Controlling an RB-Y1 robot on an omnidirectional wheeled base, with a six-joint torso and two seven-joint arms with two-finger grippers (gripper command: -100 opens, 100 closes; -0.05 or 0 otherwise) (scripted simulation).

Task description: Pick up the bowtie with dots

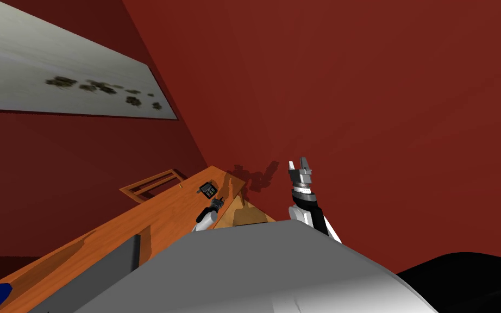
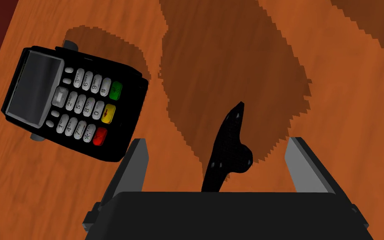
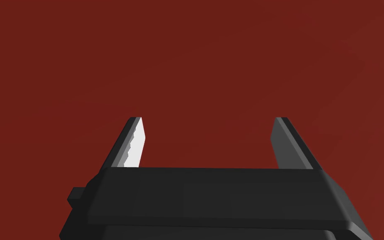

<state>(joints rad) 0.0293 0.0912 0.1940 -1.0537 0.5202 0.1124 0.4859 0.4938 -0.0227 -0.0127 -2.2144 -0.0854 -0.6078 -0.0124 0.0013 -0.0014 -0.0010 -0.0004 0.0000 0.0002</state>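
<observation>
A black bowtie (image 2: 228, 154) with small pale dots lies on the orange wooden tabletop (image 2: 228, 50). My left gripper (image 2: 217, 146) hangs open just over it, a finger on each side and neither touching; its dark body hides the bowtie's near end. In the head view the left gripper (image 1: 218, 202) is low over the table (image 1: 157, 217). My right gripper (image 1: 298, 164) is raised beside the red wall, and its fingers (image 3: 135, 143) stand open with nothing between them.
A black card terminal (image 2: 74, 104) with grey keys and a green, a yellow and a red button lies beside the left gripper's finger, seen also as the terminal (image 1: 207, 189) near the table's far end. A wooden frame (image 1: 151, 185) stands behind the table.
</observation>
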